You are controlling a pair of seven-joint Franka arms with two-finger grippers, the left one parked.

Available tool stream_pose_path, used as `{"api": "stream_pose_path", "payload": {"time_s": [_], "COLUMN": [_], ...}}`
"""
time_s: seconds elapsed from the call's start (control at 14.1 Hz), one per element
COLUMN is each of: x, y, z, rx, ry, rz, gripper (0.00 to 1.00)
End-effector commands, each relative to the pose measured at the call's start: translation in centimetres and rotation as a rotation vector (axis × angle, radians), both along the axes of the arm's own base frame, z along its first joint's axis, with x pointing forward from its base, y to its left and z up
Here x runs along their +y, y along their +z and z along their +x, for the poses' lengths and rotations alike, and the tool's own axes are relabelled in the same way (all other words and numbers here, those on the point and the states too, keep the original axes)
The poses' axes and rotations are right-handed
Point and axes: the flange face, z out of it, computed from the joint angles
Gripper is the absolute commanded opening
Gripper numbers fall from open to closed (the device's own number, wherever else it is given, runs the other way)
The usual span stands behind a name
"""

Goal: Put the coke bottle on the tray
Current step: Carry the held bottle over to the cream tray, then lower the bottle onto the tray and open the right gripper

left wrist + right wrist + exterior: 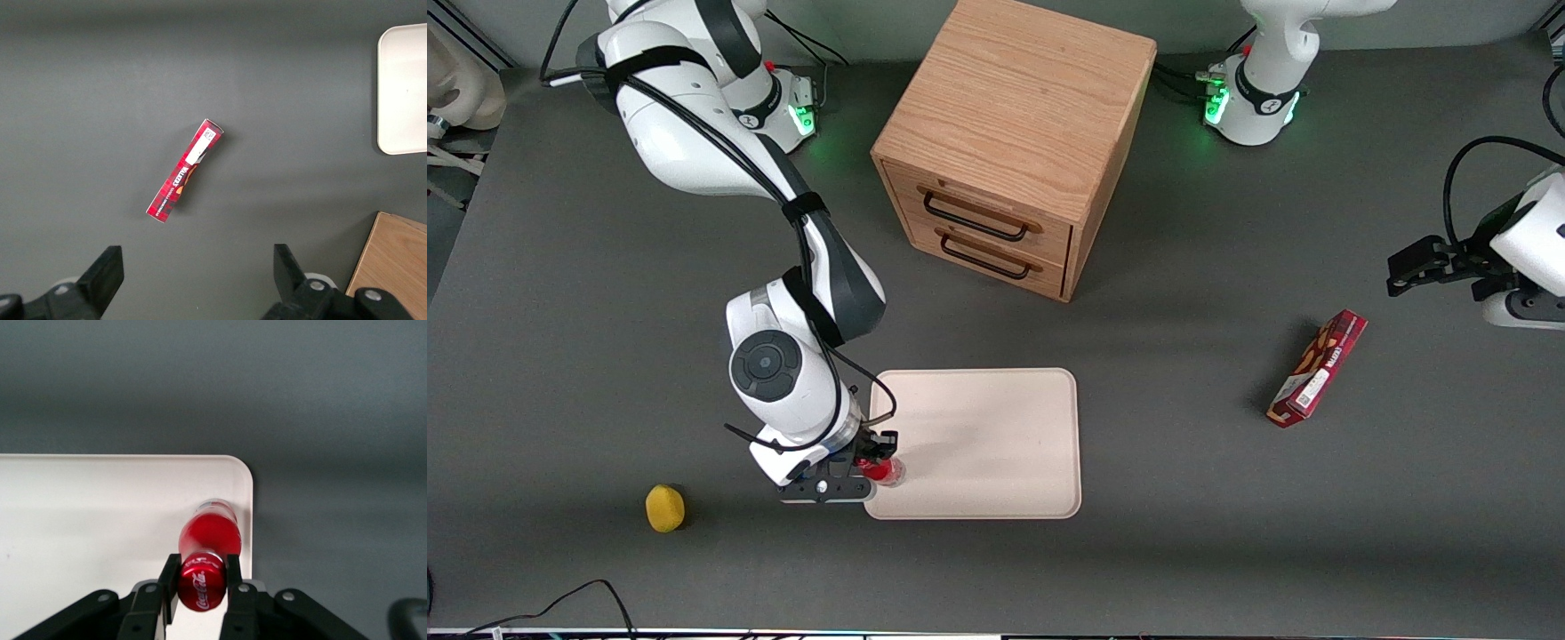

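From the front, my own wrist and forearm cover most of my gripper point(869, 467), so only a sliver of the coke bottle point(886, 470) peeks out there: a red spot with a clear, glassy rim. Whether its base touches the tray point(996, 444) or hangs just above it, I cannot tell from any view.

Sweeping across the front view from the working arm's end: a small yellow object point(665, 508) lies on the grey table point(560, 356), nearer the front camera than my gripper. Next is my gripper at the tray's corner, pinching the bottle. The pale beige tray spreads flat toward the middle, and the wooden drawer cabinet point(1005, 151) stands farther from the camera than the tray, its two dark handles facing forward. Toward the parked arm's end lies a red snack box point(1319, 368), well apart from the tray.

In my wrist view my fingers point(169, 587) press against the red cap with its white script on either side. The coke bottle point(208, 550) is slim and red, clear at the base, upright over the tray point(100, 520) just inside its rounded corner.
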Motion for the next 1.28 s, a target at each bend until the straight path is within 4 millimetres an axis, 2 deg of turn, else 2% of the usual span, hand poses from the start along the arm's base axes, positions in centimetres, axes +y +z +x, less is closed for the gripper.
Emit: {"api": "stream_pose_path", "payload": {"time_s": [0.0, 0.07, 0.14, 0.43, 0.5, 0.64, 0.85, 0.92, 1.06, 1.21], "x": [0.6, 0.5, 0.2, 0.8, 0.8, 0.0, -1.0, -1.6, -5.7, -9.2], "y": [-0.1, -0.2, -0.1, 1.7, 2.7, 5.6, 11.4, 13.2, 17.2, 19.9], "z": [0.5, 0.5, 0.7, 0.4, 0.2, -0.2, -2.1, -2.8, -3.4, -5.2], "rx": [-0.024, -0.025, -0.034, -0.045, -0.047, -0.037, 0.007, 0.021, 0.037, 0.043], "ry": [-0.03, -0.032, -0.033, -0.024, -0.023, -0.035, -0.046, -0.055, -0.098, -0.111], "rz": [0.001, 0.001, 0.005, 0.01, 0.012, 0.01, -0.016, -0.025, -0.011, -0.007], "gripper": [0.0, 0.65, 1.0, 1.0, 1.0, 1.0, 1.0, 1.0, 1.0, 1.0]}}
